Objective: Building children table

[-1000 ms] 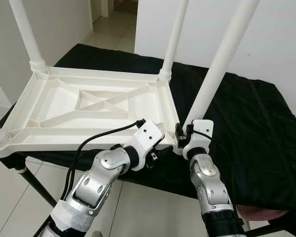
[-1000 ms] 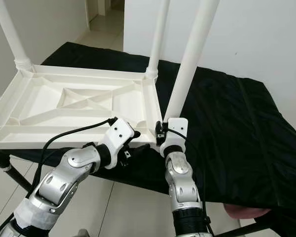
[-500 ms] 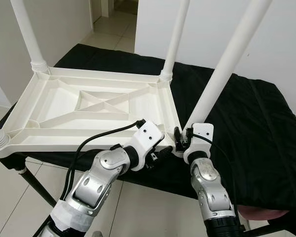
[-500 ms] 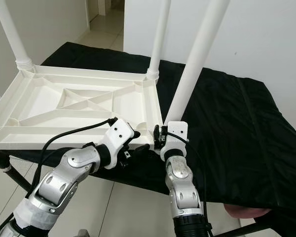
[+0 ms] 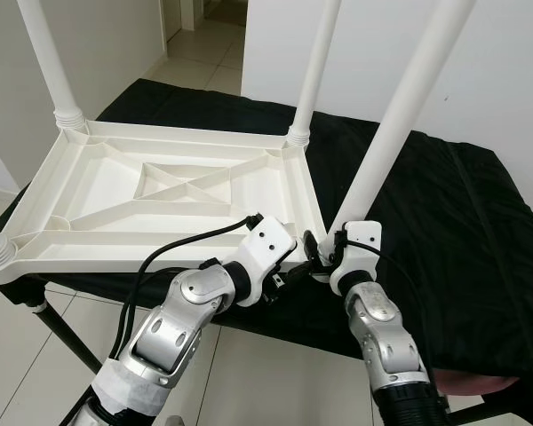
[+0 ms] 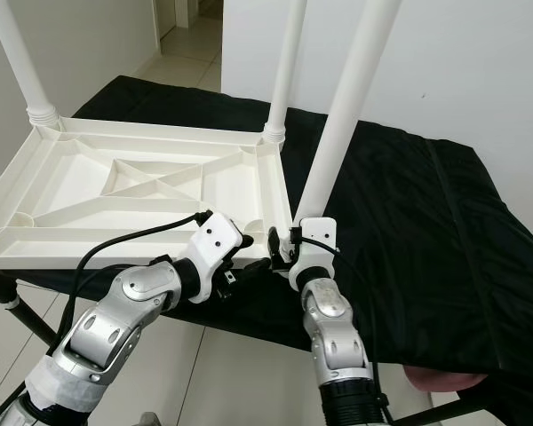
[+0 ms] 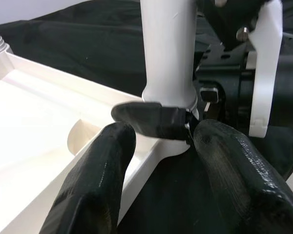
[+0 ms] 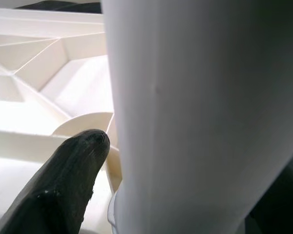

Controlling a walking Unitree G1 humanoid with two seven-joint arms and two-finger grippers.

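White walls (image 5: 98,44), tiled floor (image 5: 195,49), black-draped work table (image 5: 462,231).

1. A black cloth (image 5: 444,222) covers the surface and hangs over its near edge in soft folds.
2. Dark metal legs (image 5: 67,335) show beneath the cloth at the near left.
3. The floor (image 5: 18,373) is pale tile, and it runs on through a doorway (image 5: 200,35) at the far side.
4. White walls (image 5: 506,71) stand behind the surface, one to the left and one to the right of the doorway.
5. A pinkish object (image 5: 466,383) peeks out under the cloth at the near right; I cannot tell what it is.
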